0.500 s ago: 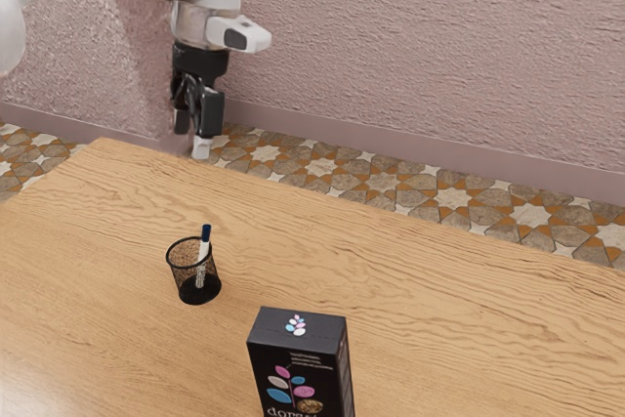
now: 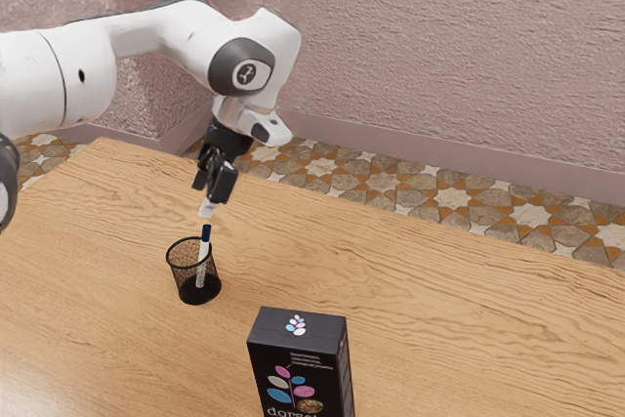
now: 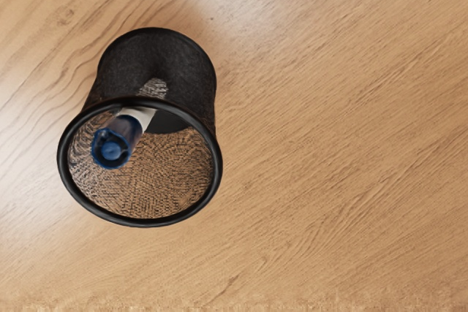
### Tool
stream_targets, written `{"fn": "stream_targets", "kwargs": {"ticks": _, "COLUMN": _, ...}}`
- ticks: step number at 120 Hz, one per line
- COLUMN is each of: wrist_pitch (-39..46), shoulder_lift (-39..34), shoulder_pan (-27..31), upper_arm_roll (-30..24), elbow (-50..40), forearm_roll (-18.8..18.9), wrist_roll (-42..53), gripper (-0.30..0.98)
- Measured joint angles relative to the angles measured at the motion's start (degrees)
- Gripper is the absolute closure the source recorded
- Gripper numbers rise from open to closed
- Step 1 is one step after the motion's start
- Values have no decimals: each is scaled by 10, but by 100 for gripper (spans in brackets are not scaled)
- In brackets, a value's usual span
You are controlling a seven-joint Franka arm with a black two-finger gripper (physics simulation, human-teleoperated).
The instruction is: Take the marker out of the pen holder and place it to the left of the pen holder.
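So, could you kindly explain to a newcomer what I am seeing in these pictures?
Of course. The machine is a white robot arm that ends in two black jaws. They stand apart and hold nothing, above a pen holder.

The exterior view comes from a camera at the arm's side. The wrist view comes from a camera on the arm's own hand, looking down into the pen holder.

On the wooden table stand a black mesh pen holder and a black box with coloured leaves printed on it. A white marker with a dark blue end leans inside the holder, its blue end sticking up past the rim.
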Motion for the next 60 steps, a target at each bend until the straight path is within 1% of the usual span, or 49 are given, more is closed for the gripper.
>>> {"fn": "stream_targets", "kwargs": {"ticks": 11, "wrist_pitch": 3, "shoulder_lift": 12, "shoulder_pan": 6, "upper_arm_roll": 6, "elbow": -15, "forearm_roll": 10, "wrist_roll": 6, "gripper": 0}}
{"fn": "stream_targets", "kwargs": {"ticks": 23, "wrist_pitch": 10, "shoulder_lift": 29, "shoulder_pan": 8, "upper_arm_roll": 7, "elbow": -18, "forearm_roll": 8, "wrist_roll": 11, "gripper": 0}}
{"fn": "stream_targets", "kwargs": {"ticks": 47, "wrist_pitch": 30, "shoulder_lift": 54, "shoulder_pan": 32, "upper_arm_roll": 12, "elbow": -11, "forearm_roll": -42, "wrist_roll": 17, "gripper": 0}}
{"fn": "stream_targets", "kwargs": {"ticks": 60, "wrist_pitch": 43, "shoulder_lift": 70, "shoulder_pan": 36, "upper_arm_roll": 16, "elbow": -1, "forearm_roll": -69, "wrist_roll": 19, "gripper": 0}}
